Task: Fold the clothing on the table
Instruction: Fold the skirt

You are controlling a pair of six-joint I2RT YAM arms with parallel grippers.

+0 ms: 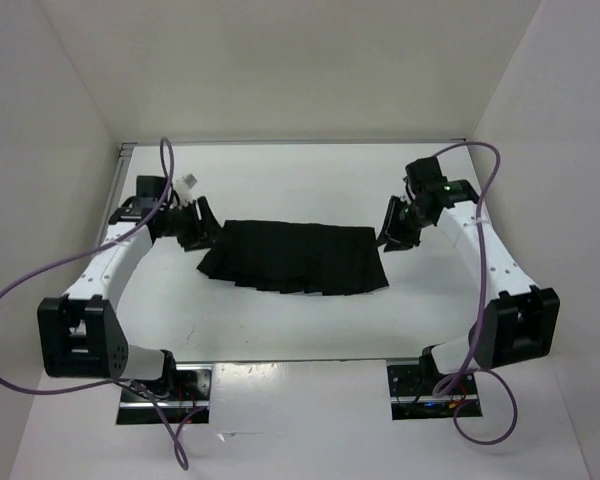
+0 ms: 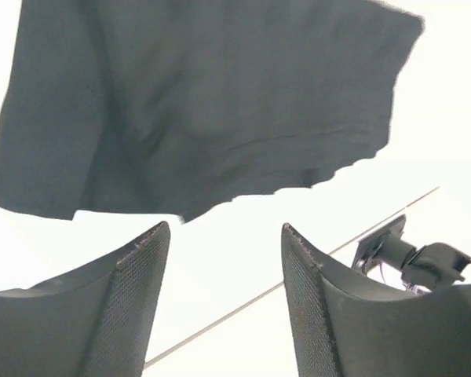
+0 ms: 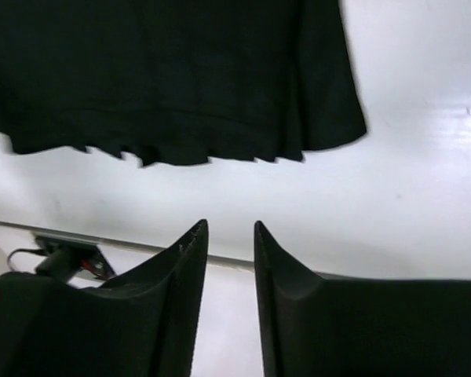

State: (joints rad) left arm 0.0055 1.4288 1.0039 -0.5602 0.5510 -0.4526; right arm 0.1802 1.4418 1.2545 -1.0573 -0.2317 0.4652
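The clothing (image 1: 292, 256), a black pleated skirt, lies flat in the middle of the white table (image 1: 280, 180), its jagged hem toward the near edge. It also fills the top of the left wrist view (image 2: 196, 102) and the right wrist view (image 3: 165, 78). My left gripper (image 1: 198, 232) hovers at the skirt's left end, open, with nothing between its fingers (image 2: 133, 298). At the skirt's right end my right gripper (image 1: 397, 232) is open with a narrower gap, also holding nothing; bare table shows between its fingers (image 3: 184, 298).
White upright walls (image 1: 40, 150) close in the table on the left, back and right. The table's metal edge strip (image 1: 300, 362) runs along the near side, with the two arm bases (image 1: 165, 395) mounted just below it. Purple cables (image 1: 20, 290) loop off both arms.
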